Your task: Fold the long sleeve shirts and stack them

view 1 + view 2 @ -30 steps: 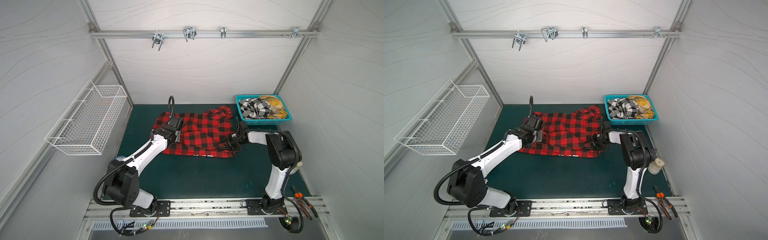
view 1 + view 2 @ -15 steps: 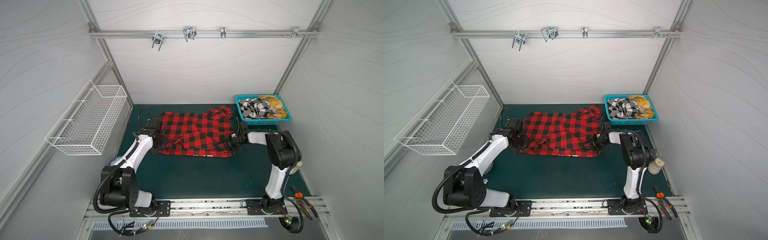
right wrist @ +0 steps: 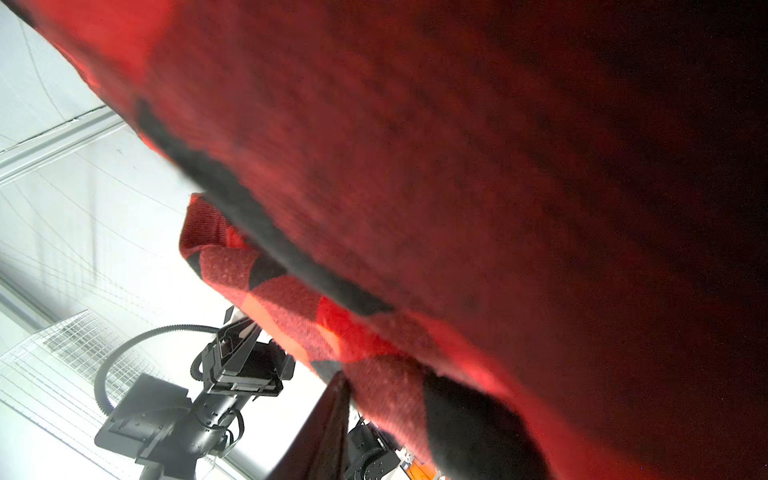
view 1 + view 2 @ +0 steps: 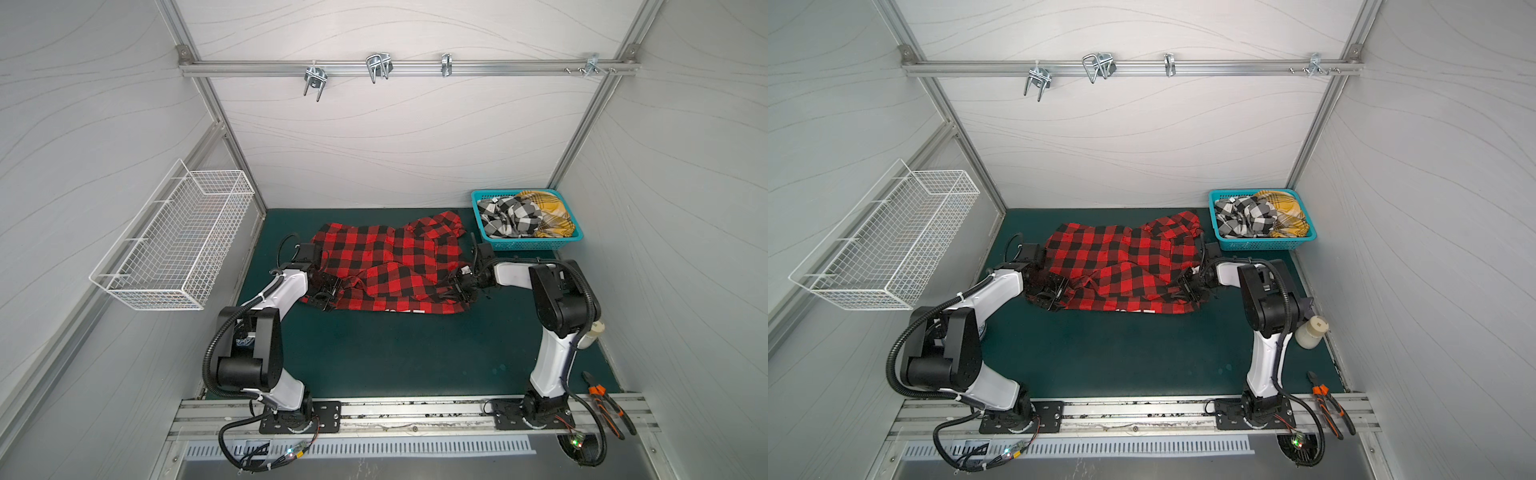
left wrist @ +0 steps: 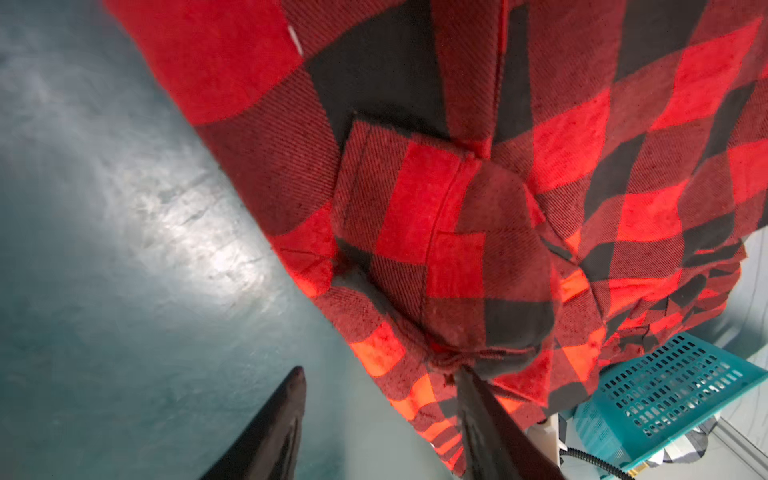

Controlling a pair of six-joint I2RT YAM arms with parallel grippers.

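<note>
The red-and-black plaid shirt lies spread out and rumpled on the green mat. My left gripper sits low at the shirt's front left corner. In the left wrist view it is open, with one finger against the bunched hem and the other over bare mat. My right gripper is at the shirt's right edge, shut on a bunch of cloth. Red cloth drapes over most of the right wrist view, where only one finger shows. The black-and-white shirt and the mustard-yellow shirt lie crumpled in the teal basket.
A white wire basket hangs on the left wall. Orange-handled pliers lie on the front rail at the right. A white bottle stands behind the right arm. A metal rail with hooks crosses the back wall.
My left arm drew back off the shirt's back left part, swung left, then came to the front left corner. The right arm has barely moved.
</note>
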